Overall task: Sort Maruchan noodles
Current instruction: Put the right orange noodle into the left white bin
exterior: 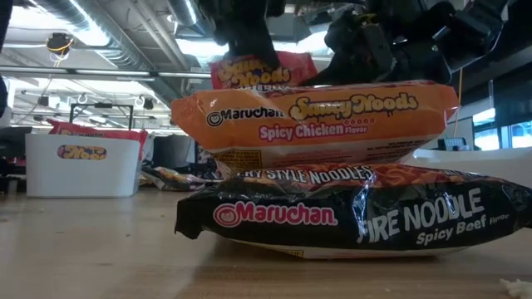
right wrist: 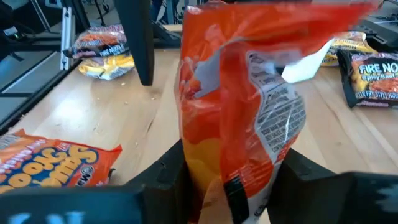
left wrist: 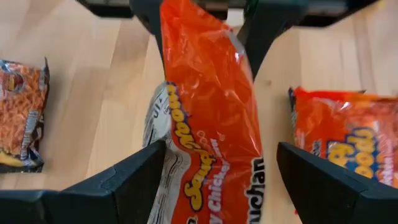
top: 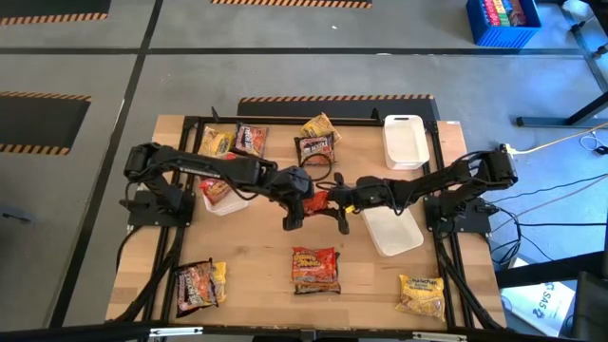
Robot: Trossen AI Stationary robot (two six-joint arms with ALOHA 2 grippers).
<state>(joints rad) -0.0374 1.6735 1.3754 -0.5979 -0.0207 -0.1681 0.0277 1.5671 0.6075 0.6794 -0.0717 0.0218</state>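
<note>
A red-orange Maruchan packet is held above the table's middle, between my two grippers. My right gripper is shut on it. My left gripper is open, one finger on each side of the packet's other end. The packet also shows in the low view. A red-orange packet lies on a black one near the front edge. Other yellow and dark packets lie at the back and in the front corners. My right gripper pinches one end of the red-orange packet between its two fingers, coming level from the table's right. The packet stands on edge and reaches toward my left gripper. It is lifted clear of the table.
A white bin with red packets stands at the left. One white tray lies at the back right and another under my right arm. A yellow packet lies at the front right. A black frame rims the table.
</note>
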